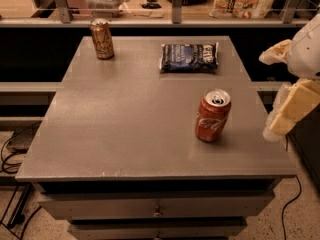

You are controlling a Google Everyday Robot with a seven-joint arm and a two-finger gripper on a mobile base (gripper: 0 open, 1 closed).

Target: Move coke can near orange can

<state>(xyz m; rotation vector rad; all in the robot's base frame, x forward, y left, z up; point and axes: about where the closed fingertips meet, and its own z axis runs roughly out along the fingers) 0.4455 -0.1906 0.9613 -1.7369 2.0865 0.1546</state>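
A red aluminium soda can (213, 115) with white script lettering down its side and a silver top is seen standing upright on the front right part of the grey tabletop (125, 124). The script is shown in the familiar cola style, though its letters cannot be made out one by one. A coppery orange-brown soda can (102, 39) with pale markings, none of them readable, is placed upright at the far left corner, well apart from the red can. Between them, toward the far right, a dark blue crinkled snack bag (190, 57) is laid flat; its print cannot be read. Two cans and one bag are counted. The pale yellow hand (267, 96) is held off the tabletop's right edge, near the red can but not touching it, its two fingers spread with nothing between them.
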